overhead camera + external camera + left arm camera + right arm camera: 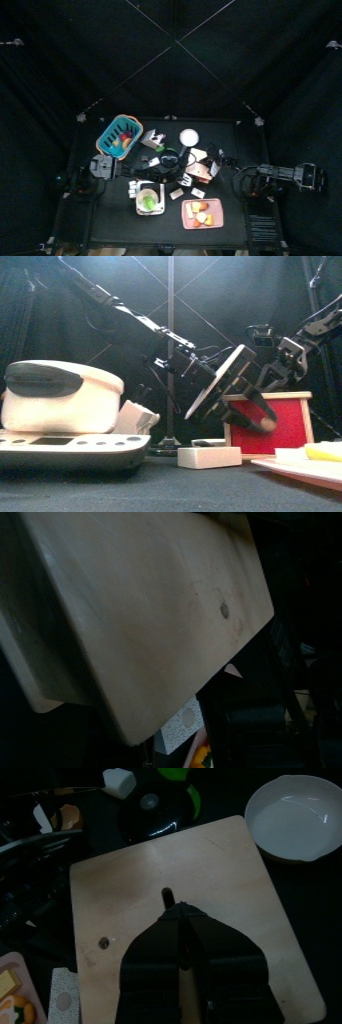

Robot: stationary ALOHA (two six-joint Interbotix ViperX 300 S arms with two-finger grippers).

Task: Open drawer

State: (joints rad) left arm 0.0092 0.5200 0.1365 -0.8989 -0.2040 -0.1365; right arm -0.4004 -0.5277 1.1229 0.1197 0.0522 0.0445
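The right gripper (168, 903) had its black jaws pinched together at the pale tan wooden panel (174, 918) of the small boxy drawer (267, 421) directly beneath it, seemingly for purchase to pull it open, while the left gripper's state couldn't be told.

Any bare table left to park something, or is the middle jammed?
The middle is jammed: the drawer, white bowl and both arms crowd together there. Bare black table shows along the far edge, right of the bowl, and another patch at the near left corner, below the blue basket and beside the green item.
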